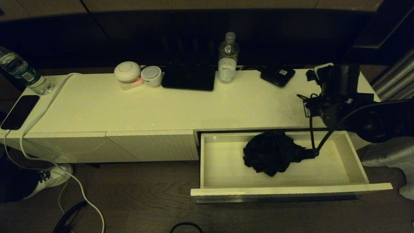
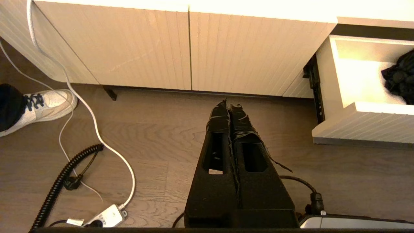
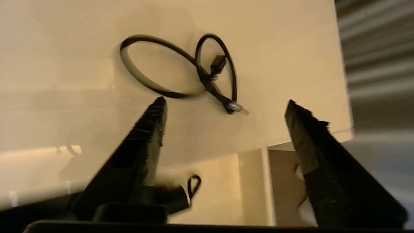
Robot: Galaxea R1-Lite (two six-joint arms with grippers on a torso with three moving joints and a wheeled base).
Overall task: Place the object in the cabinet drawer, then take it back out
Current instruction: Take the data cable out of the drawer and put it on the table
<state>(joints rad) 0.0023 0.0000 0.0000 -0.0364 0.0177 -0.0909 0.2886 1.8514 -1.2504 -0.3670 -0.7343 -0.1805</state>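
Now right hand (image 3: 223, 110) spread wide, empty, raised above the cabinet top, left hand (image 2: 230, 105) pressed together high over floor

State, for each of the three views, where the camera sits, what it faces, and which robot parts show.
Head: high, facing down on the open white ribbed cabinet drawer holding a crumpled black umbrella; right arm at right.
Left wrist: higher than the cabinet top, facing floor and cabinet fronts; shut left end effector shows.
Right wrist: above the cabinet top, over a looped black cable; open right end effector shows.
Head and left wrist share drawer and umbrella.
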